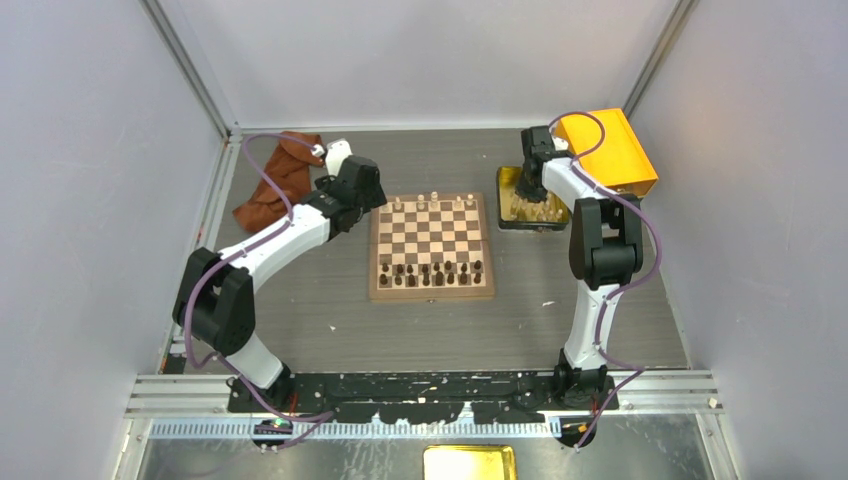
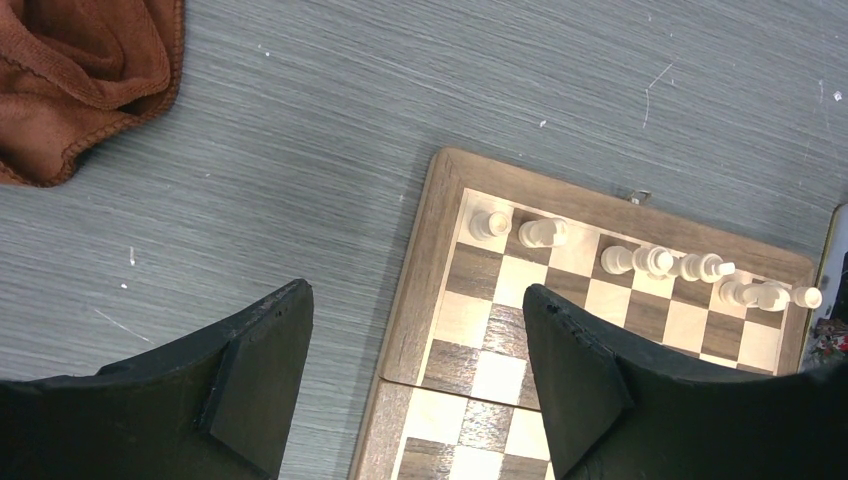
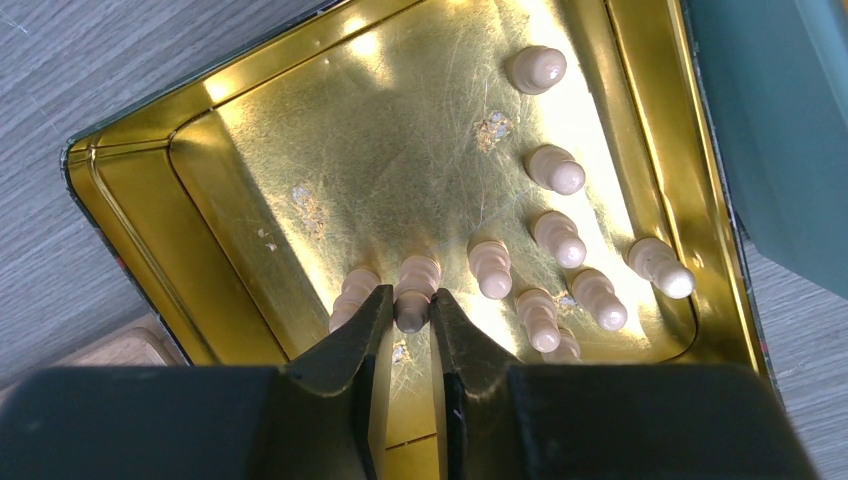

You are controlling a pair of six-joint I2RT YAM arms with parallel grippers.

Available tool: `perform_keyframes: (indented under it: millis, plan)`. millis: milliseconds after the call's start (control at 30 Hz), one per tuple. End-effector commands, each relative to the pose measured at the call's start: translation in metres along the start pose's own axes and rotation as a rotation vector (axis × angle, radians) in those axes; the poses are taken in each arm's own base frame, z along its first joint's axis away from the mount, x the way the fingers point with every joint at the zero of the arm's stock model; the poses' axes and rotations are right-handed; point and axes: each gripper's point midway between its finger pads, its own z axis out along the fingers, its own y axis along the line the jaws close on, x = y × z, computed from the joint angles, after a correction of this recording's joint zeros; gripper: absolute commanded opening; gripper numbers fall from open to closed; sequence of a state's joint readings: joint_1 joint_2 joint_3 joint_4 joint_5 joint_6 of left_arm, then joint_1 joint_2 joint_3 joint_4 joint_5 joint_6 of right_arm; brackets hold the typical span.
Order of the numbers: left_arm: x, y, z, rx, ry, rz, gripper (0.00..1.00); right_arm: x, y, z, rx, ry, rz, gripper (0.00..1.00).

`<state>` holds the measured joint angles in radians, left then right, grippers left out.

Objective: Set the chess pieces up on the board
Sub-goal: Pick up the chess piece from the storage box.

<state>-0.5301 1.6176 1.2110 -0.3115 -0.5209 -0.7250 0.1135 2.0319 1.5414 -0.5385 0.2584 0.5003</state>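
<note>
The board (image 1: 432,293) is seen lying at the middle of the grey table (image 1: 330,310), between the two arms. Pale cream chess pieces (image 1: 435,203) are lined up along its far row, with gaps left between some of them, while dark brown chessmen (image 1: 432,270) are gathered on the two near rows.

More pale pieces are found standing in a shallow golden tray (image 3: 130,190), which is set just right of the board's far corner and beside an orange-yellow box (image 1: 610,150). The right gripper (image 3: 411,305) is lowered into this tray. Its jaws are drawn in narrowly, and one pale pawn (image 3: 417,272) is caught between the tips, filling the gap and apparently touched on both sides. A second pawn (image 3: 352,295) is pressed close against the outside of one finger.

The left gripper (image 2: 415,390) is held above the board's far-left corner, with its jaws spread wide and nothing between them. A crumpled brown cloth (image 2: 80,80) is seen on the table, well apart from the board on the left.
</note>
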Motion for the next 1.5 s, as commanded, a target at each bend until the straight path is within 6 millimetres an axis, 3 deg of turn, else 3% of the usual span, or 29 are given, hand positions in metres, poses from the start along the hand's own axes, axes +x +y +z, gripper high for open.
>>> perform_keyframes:
  millis: [0, 133, 200, 833, 1300, 1467]
  plan:
    - [-0.011, -0.008, -0.001, 0.022, -0.035, -0.022, 0.78, -0.011, 0.003, -0.001, -0.016, -0.031, 0.026, 0.15]
    - [-0.012, -0.008, -0.002, 0.023, -0.038, -0.024, 0.78, -0.012, 0.004, -0.003, -0.018, -0.035, 0.029, 0.02]
    - [-0.012, -0.008, -0.002, 0.024, -0.039, -0.024, 0.78, -0.015, 0.005, -0.004, -0.021, -0.04, 0.032, 0.01]
    - [-0.012, -0.008, -0.002, 0.026, -0.037, -0.031, 0.78, -0.046, 0.008, -0.034, -0.045, -0.133, 0.054, 0.01]
    - [-0.012, -0.012, -0.003, 0.033, -0.039, -0.033, 0.77, -0.053, 0.006, -0.046, -0.043, -0.171, 0.058, 0.01]
    - [-0.012, -0.012, -0.005, 0.035, -0.04, -0.033, 0.77, -0.063, 0.008, -0.061, -0.041, -0.216, 0.049, 0.01]
